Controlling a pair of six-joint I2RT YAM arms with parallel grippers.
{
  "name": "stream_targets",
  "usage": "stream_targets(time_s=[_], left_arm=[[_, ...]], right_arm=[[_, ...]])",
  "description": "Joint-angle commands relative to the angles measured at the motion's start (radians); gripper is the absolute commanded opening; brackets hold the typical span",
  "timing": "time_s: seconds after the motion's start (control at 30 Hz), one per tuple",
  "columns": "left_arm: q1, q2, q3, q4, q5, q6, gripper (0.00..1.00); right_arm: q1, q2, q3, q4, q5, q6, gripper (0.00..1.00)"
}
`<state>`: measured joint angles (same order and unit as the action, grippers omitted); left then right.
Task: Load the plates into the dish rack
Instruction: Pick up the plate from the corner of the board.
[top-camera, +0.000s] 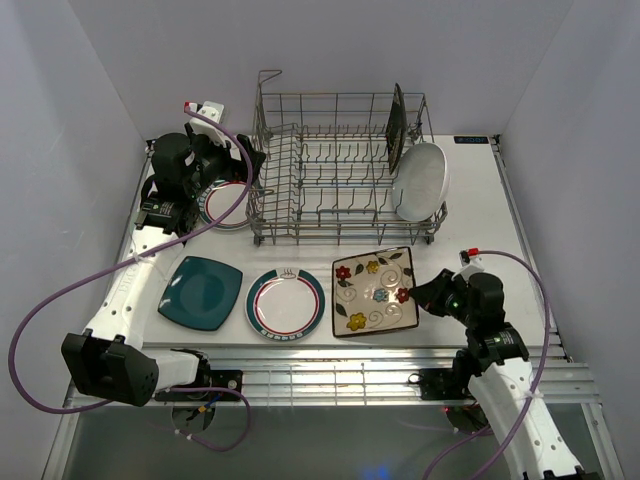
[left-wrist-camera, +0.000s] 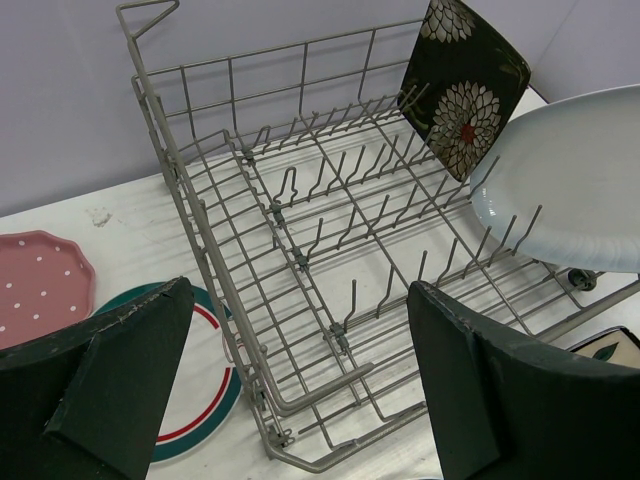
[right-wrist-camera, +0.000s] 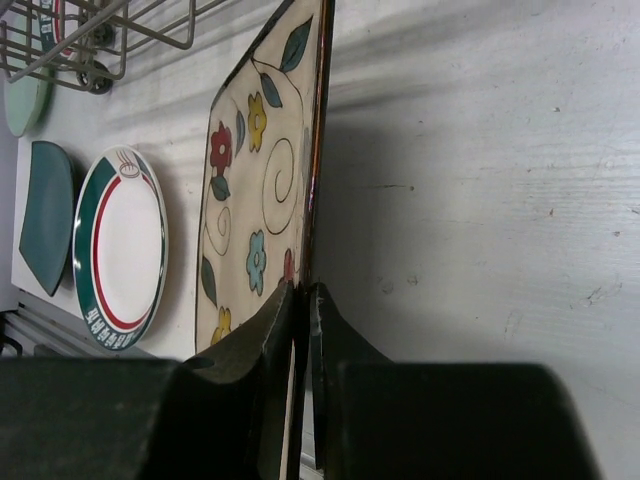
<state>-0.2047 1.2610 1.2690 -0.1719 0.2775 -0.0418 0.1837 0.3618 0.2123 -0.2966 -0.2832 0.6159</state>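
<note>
**item:** cream floral square plate (top-camera: 375, 291), one of the plates. it is held tilted, its right side off the table (top-camera: 470, 215), just in front of the dish rack (top-camera: 330, 170), at the right end of a row with a rimmed round plate (top-camera: 286, 303) and a teal square plate (top-camera: 200, 292).

**right gripper** (top-camera: 428, 293): pressed together on that plate's right rim, one finger on each face.

**left gripper** (left-wrist-camera: 300, 390): spread wide and holding nothing, at the rack's left end above a second rimmed round plate (top-camera: 212, 205).

**already racked:** dark floral square plate (top-camera: 397, 125), upright at the right end. the white oval plate (top-camera: 420, 180) leans just beside it.

**handling note (judgement):**
- the hold is a rim pinch only, so the glazed plate may swivel in it. raise it slowly and let it hang edge-down.
- carry it over the tall side wires, not through them.
- line its edge up with a free gap between tines, left of the dark plate, before lowering.
- let go only once the tines bear it.

**views:**
- right wrist alone shows the rim caught between the fingers, and a pale green plate (right-wrist-camera: 22, 95) beyond the rack's corner.
- left wrist alone shows a pink dotted plate (left-wrist-camera: 40, 285), which the arm hides in the top view.
- the top view alone shows the whole row and both arms.
- the right wrist view shows that the gripped edge is off the table.
</note>
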Motion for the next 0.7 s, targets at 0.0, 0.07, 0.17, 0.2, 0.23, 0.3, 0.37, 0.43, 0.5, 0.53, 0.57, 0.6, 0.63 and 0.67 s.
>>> stream_targets(time_s=[0.0, 0.07, 0.17, 0.2, 0.23, 0.3, 0.37, 0.43, 0.5, 0.53, 0.57, 0.6, 0.63, 0.67], left_arm=[[-0.002, -0.045, 0.0, 0.009, 0.009, 0.0, 0.98], [-0.002, -0.041, 0.0, 0.009, 0.009, 0.002, 0.98], [-0.002, -0.043, 0.0, 0.009, 0.009, 0.0, 0.98], [-0.002, -0.043, 0.0, 0.009, 0.011, 0.002, 0.98], [-0.002, -0.043, 0.0, 0.009, 0.011, 0.0, 0.98], [-0.002, -0.043, 0.0, 0.009, 0.009, 0.002, 0.98], [-0.002, -0.045, 0.0, 0.009, 0.009, 0.002, 0.98], [-0.002, -0.043, 0.0, 0.009, 0.008, 0.002, 0.98], [-0.002, -0.046, 0.0, 0.009, 0.008, 0.002, 0.98], [-0.002, -0.046, 0.0, 0.009, 0.008, 0.003, 0.98], [-0.002, -0.048, 0.0, 0.009, 0.008, 0.003, 0.98], [-0.002, -0.049, 0.0, 0.009, 0.008, 0.003, 0.98], [-0.002, -0.051, 0.0, 0.009, 0.008, 0.003, 0.98], [-0.002, -0.054, 0.0, 0.009, 0.006, 0.005, 0.98]], right_arm=[[-0.001, -0.037, 0.099, -0.032, -0.001, -0.059, 0.08], [0.0, -0.052, 0.128, -0.053, -0.001, -0.064, 0.08], [0.0, -0.058, 0.157, -0.079, -0.016, -0.073, 0.08], [0.0, -0.058, 0.163, -0.088, -0.022, -0.077, 0.08], [0.0, -0.058, 0.167, -0.09, -0.022, -0.079, 0.08], [0.0, -0.058, 0.182, -0.095, -0.02, -0.082, 0.08], [-0.001, -0.058, 0.194, -0.102, -0.022, -0.087, 0.08], [0.0, -0.057, 0.211, -0.108, -0.027, -0.091, 0.08], [0.0, -0.052, 0.225, -0.11, -0.03, -0.097, 0.08], [0.0, -0.047, 0.228, -0.113, -0.034, -0.1, 0.08], [0.0, -0.044, 0.228, -0.114, -0.037, -0.105, 0.08], [-0.001, -0.041, 0.229, -0.115, -0.04, -0.108, 0.08], [0.0, -0.04, 0.231, -0.113, -0.048, -0.11, 0.08], [-0.001, -0.038, 0.231, -0.114, -0.05, -0.114, 0.08]])
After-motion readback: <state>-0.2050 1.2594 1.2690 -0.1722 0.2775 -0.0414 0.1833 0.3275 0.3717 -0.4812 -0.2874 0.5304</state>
